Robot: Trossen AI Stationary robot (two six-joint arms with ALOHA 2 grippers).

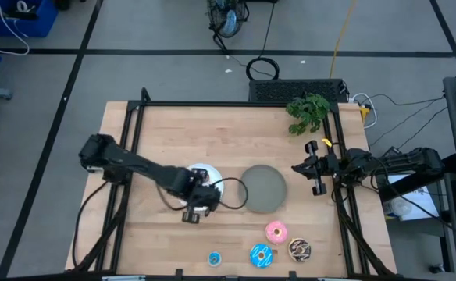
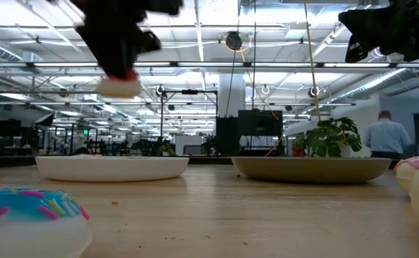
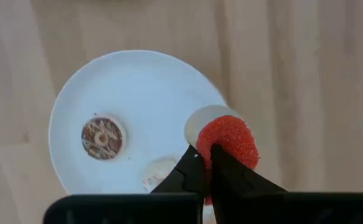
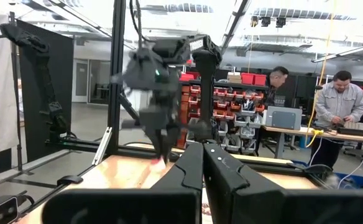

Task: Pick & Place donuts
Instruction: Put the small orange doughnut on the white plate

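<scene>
red donut (image 3: 229,142) in left end effector (image 3: 204,163) above white plate (image 3: 132,81)

Bright, even light from ceiling strips (image 2: 217,29) — glare overhead. Soft shadows on the table (image 1: 212,133). Low view: near donut (image 2: 30,218) out of focus. Left arm (image 4: 156,81) motion-blurred.

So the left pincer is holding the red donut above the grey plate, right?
Not quite. The left pincer is holding the red donut above the white plate, not the grey plate; the left wrist view shows it.
</scene>
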